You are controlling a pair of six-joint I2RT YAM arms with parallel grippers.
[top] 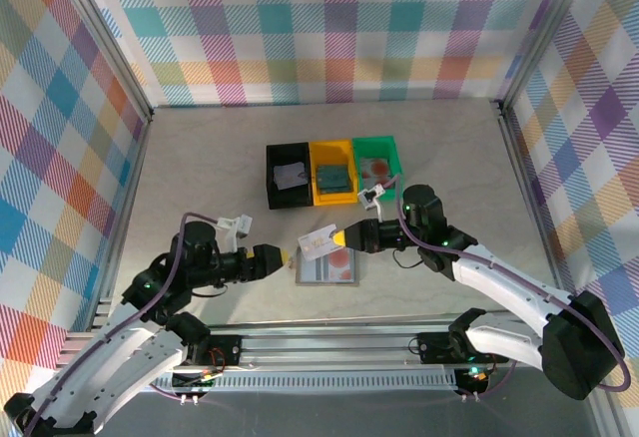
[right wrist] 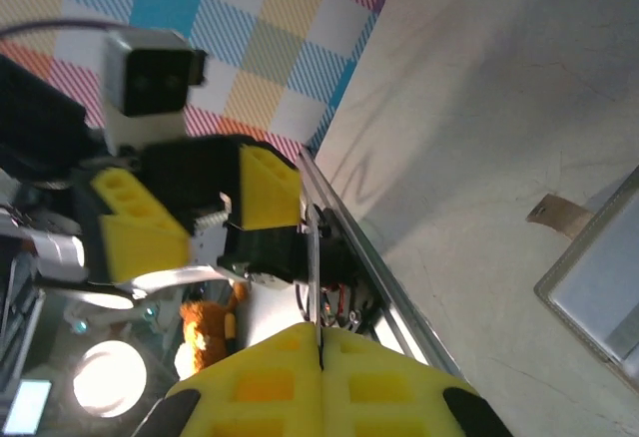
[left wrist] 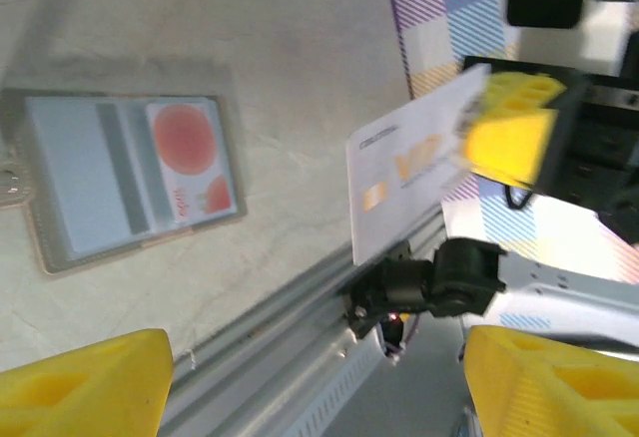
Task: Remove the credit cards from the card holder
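Note:
The grey card holder (top: 319,273) lies open on the table, and a reddish credit card (top: 342,260) sits in its right panel. My right gripper (top: 336,238) is shut on a whitish credit card (top: 318,242), holding it in the air just above the holder's upper left corner. In the right wrist view that card (right wrist: 315,267) stands edge-on between the pressed yellow fingertips (right wrist: 379,382). My left gripper (top: 286,254) is open and holds nothing, its tips just left of the card. The left wrist view has the holder (left wrist: 75,183), the reddish card (left wrist: 190,153) and the held card (left wrist: 404,173).
Three small trays stand in a row behind the holder: black (top: 272,180), yellow (top: 314,183) and green (top: 391,154), each with a card in it. Metal frame rails line the table's sides and near edge (top: 329,342).

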